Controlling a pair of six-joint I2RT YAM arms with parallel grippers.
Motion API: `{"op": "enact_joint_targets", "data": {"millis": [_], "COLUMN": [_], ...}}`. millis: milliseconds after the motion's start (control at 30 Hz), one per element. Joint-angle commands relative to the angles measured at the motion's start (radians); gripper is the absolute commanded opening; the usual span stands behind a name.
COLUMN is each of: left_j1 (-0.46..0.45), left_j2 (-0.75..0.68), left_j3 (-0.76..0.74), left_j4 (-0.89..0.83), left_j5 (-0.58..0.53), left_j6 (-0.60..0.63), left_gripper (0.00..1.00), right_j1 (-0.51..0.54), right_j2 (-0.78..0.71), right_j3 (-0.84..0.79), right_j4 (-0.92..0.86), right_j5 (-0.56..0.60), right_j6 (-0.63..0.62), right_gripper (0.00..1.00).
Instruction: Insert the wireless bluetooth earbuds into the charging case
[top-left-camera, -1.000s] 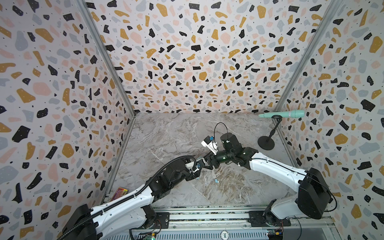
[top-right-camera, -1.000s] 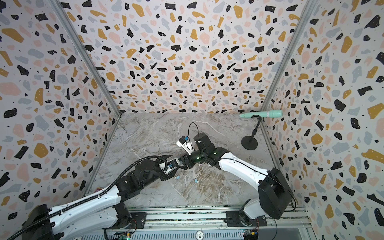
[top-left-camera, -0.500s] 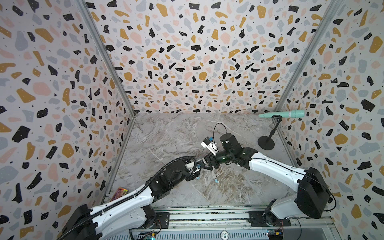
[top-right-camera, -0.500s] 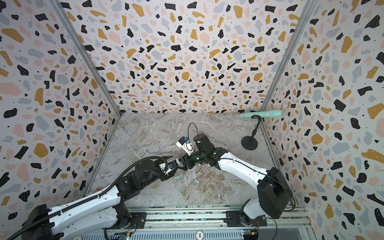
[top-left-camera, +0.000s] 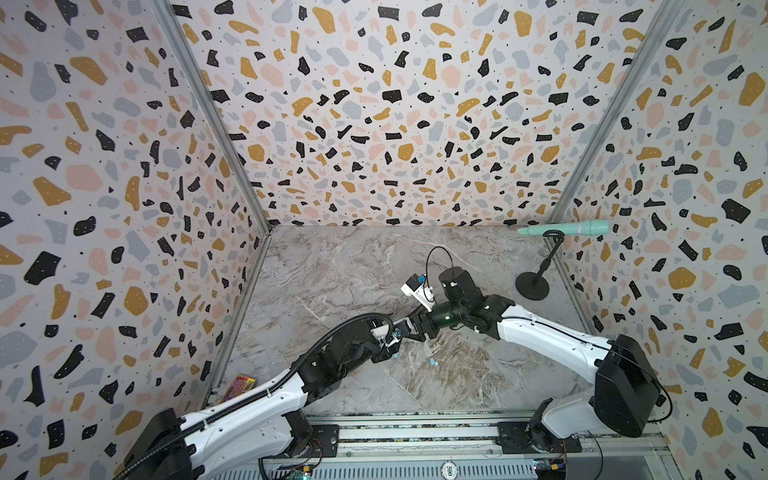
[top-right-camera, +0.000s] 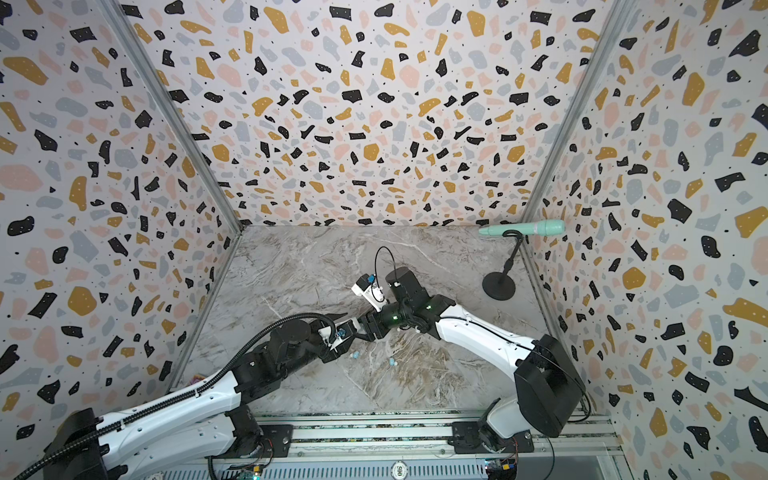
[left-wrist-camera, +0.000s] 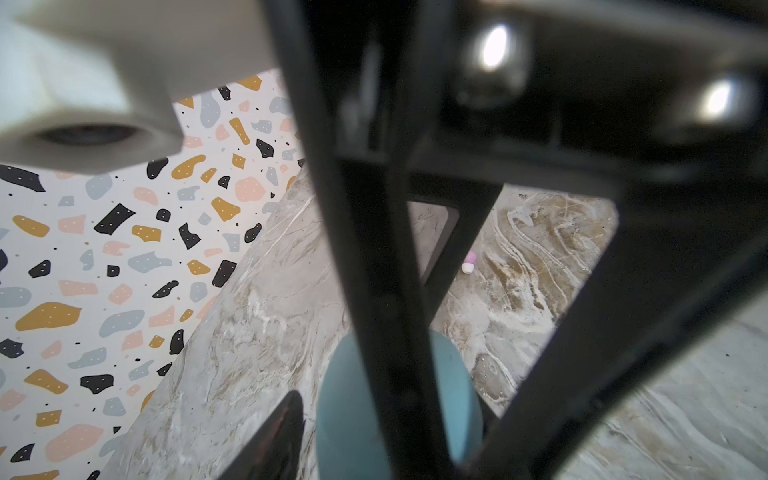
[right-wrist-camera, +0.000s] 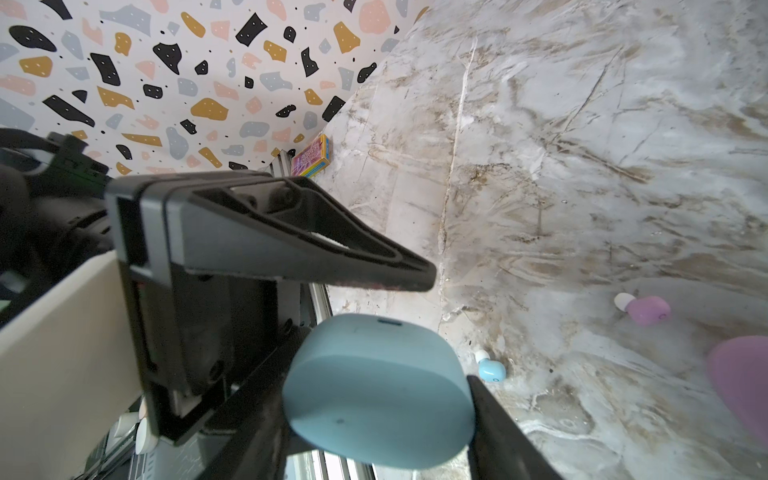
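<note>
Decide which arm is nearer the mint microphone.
Right. The right arm passes just in front of the microphone; the left arm lies far across the table.

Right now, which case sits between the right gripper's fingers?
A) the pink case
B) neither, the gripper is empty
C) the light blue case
C: in the right wrist view the light blue case sits between the fingers of the right gripper, while the pink case lies apart on the table.
</note>
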Motion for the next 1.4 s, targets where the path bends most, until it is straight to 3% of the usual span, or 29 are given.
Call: {"op": "enact_joint_targets", "data": {"millis": [0,667,1133,1367], "left_j1": [-0.006,-0.008,-0.008,-0.008], "left_j2": [-0.009,-0.009,-0.016,-0.009], "left_j3": [0.008,0.008,0.007,0.015], "left_j4": [0.026,0.036,0.054,0.052], "left_j5": [0.017,-0.005,-0.031,-0.044], "left_j6": [0.003,0.009,0.013,0.014], "left_gripper": [0.61,0.48,0.3,0.2], "right_j1": [0.006,0.009,0.01,0.01], "right_j2": [-0.004,0.005,0.013,0.009], "right_j3": [0.036,0.042,0.049,0.048], "right_j4": [-0.005,-0.011,-0.015,-0.015], "right_j5": [-0.012,-0.017,-0.025,-0.024], "right_j6": [-0.019,-0.019,-0.022,-0.022], "right_gripper": [0.0,0.0,0.0,0.16]}}
